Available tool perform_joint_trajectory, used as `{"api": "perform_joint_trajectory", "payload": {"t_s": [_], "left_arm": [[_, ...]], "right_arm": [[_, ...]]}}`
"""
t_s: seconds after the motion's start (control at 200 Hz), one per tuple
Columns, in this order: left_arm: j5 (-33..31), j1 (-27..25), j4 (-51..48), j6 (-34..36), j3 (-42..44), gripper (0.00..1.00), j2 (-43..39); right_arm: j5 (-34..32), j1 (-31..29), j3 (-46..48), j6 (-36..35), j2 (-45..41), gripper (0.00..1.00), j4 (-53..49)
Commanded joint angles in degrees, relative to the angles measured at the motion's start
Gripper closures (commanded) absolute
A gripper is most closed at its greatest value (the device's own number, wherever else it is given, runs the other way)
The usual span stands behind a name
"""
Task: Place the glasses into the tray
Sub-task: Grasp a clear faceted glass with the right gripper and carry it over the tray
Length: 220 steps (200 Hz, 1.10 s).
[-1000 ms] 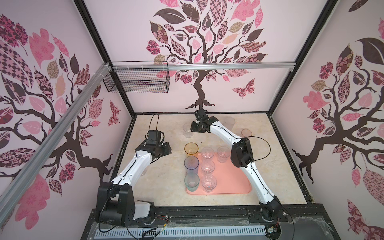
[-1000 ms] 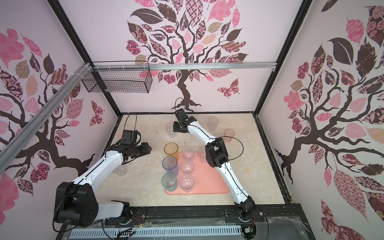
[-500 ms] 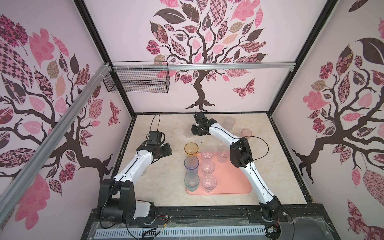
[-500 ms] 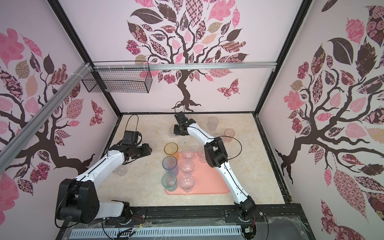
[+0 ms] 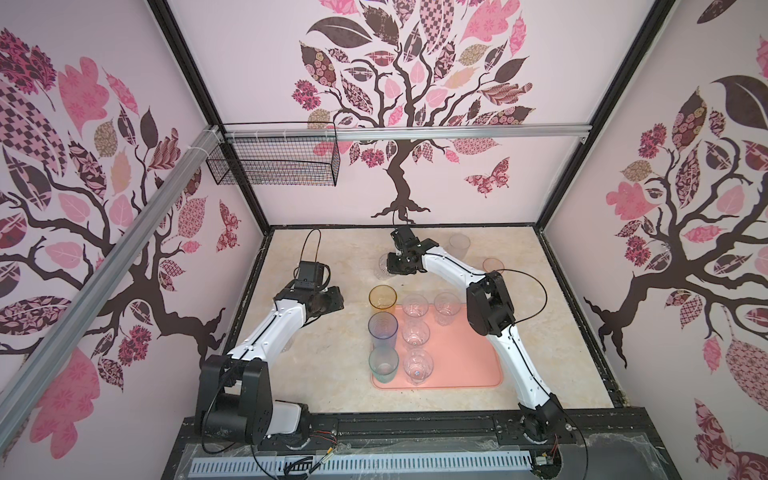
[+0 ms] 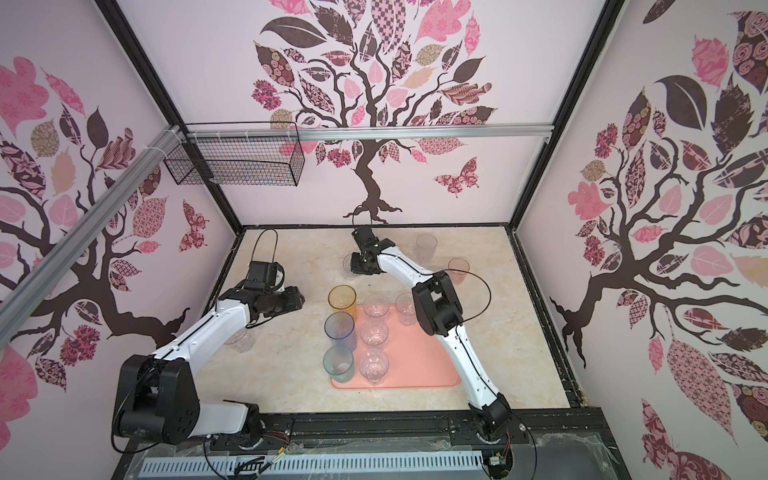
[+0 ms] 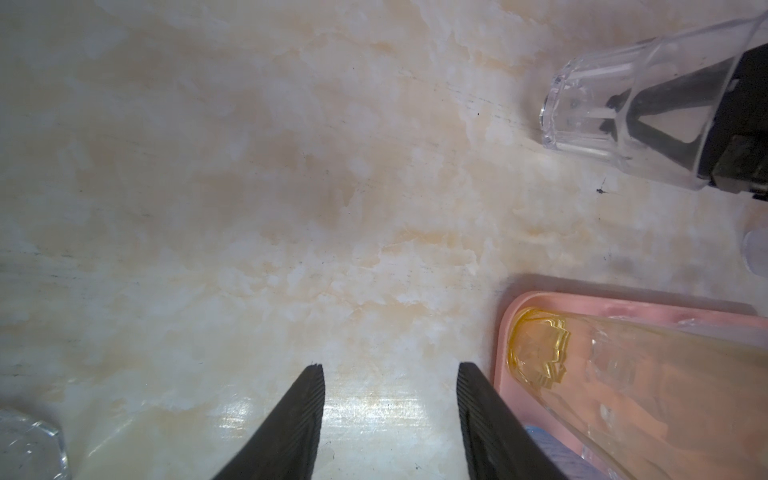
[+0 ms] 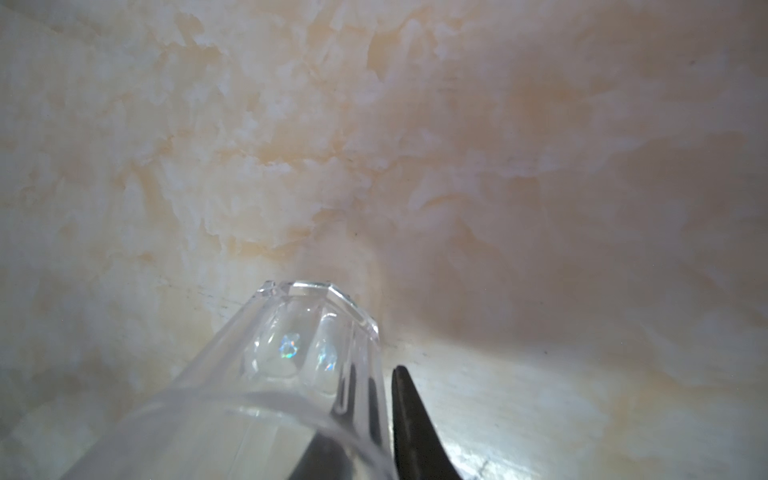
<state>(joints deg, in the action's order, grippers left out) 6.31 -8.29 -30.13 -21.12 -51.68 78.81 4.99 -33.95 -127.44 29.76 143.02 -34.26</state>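
The salmon-pink tray (image 5: 457,361) (image 6: 419,361) lies at front centre. On it stand an amber glass (image 5: 382,297), a blue-grey glass (image 5: 383,328), a teal glass (image 5: 383,363) and several clear glasses (image 5: 415,332). Behind the tray, my right gripper (image 5: 395,268) (image 8: 374,386) is shut on the wall of a clear faceted glass (image 5: 383,266) (image 8: 291,353), one finger inside and one outside. My left gripper (image 5: 334,301) (image 7: 390,370) hangs open over bare table left of the tray, holding nothing.
A frosted glass (image 5: 459,245) and a pinkish glass (image 5: 493,266) stand at the back right. Another clear glass (image 6: 239,338) sits beneath the left arm. A black wire basket (image 5: 274,164) hangs on the back-left rail. Walls close in the marble table.
The right gripper's jaws have closed on the clear glass's wall, and it has shifted slightly toward the front. The left arm has barely moved.
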Motion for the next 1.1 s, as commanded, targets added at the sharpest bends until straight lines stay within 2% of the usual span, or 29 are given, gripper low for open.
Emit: {"api": "perform_joint_trajectory", "payload": {"t_s": [0.0, 0.285, 0.36, 0.49, 0.825, 1.095], "left_arm": [[-0.9, -0.2, 0.3, 0.7, 0.9, 0.45, 0.0], [-2.8, -0.2, 0.4, 1.0, 1.0, 0.45, -2.0], [-5.7, -1.0, 0.4, 1.0, 1.1, 0.46, -4.2], [-13.8, -7.1, -0.3, 2.0, -0.3, 0.45, -9.7], [-22.2, -21.2, -7.1, 2.2, -9.0, 0.45, -14.4], [-28.1, -35.0, -6.7, 2.4, -10.9, 0.45, -14.5]], "right_arm": [[0.8, 0.0, -0.7, -0.2, -8.2, 1.00, 0.0], [0.3, 0.0, 0.0, -1.3, -15.4, 1.00, -3.0], [-0.4, 0.0, 2.1, -1.9, -18.7, 1.00, -3.4], [-2.1, 0.0, 9.1, -2.9, -26.0, 1.00, -2.1], [-2.6, 0.0, 22.9, -3.6, -40.6, 1.00, -2.4], [-6.4, 0.1, 36.8, -6.8, -54.9, 1.00, -10.0]]}}
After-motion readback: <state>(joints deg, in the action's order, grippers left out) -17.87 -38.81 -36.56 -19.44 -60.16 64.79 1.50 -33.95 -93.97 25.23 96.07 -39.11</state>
